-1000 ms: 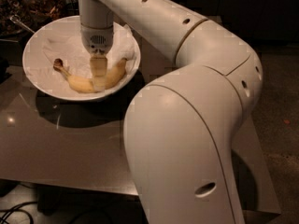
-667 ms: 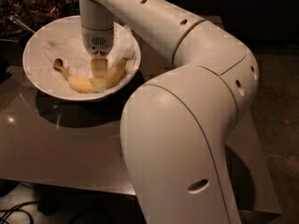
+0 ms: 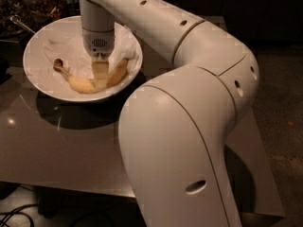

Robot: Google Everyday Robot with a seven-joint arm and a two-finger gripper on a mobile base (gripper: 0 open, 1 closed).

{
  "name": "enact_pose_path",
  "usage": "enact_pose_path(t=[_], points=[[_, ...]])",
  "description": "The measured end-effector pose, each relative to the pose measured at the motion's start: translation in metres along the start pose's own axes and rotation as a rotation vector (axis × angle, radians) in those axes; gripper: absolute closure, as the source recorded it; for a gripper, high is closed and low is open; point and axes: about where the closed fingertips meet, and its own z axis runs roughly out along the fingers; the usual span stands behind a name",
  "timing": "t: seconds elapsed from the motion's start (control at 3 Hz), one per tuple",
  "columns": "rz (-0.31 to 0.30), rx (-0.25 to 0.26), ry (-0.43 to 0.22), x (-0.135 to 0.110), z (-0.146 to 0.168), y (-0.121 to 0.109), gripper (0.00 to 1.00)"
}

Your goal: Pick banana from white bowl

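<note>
From the camera view, the white bowl (image 3: 41, 82) sits at about 10 o'clock in the frame, on a smooth, glossy grey-brown bench (image 3: 57, 145) that catches small glints of light. The bowl is wide and round, with gently sloping sides, and it casts a dark oval shadow on the bench below it. Crumpled white paper (image 3: 71, 48) lines its inside.

The banana (image 3: 80, 84) lies on this paper in the bowl's 5 o'clock part. It is a yellow, matte crescent that sags in the middle. Its dark brown stem tip points toward 9 o'clock and its other end rises toward 2 o'clock.

The gripper (image 3: 100, 78) comes straight down from 12 o'clock on a white cylindrical wrist with a small vent grille. Its pale beige tip crosses the middle of the banana and reaches down to it. Whether it is clamped on the fruit or merely around it, I cannot tell.

The robot arm (image 3: 189, 126) has a rounded, hard white shell. It fills the frame from 3 to 6 o'clock and is dotted with small oval recesses.
</note>
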Motion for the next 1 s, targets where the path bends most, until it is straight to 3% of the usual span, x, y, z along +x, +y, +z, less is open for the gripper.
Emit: enact_pose_path(t=[0.33,0.67,1.0], points=[[0.0,0.0,0.0,0.0,0.0,0.0,0.98],[-0.002,0.04,-0.027,-0.003,-0.002,-0.005,1.0],[0.001,0.116,-0.053,0.01,-0.024,0.016,1.0]])
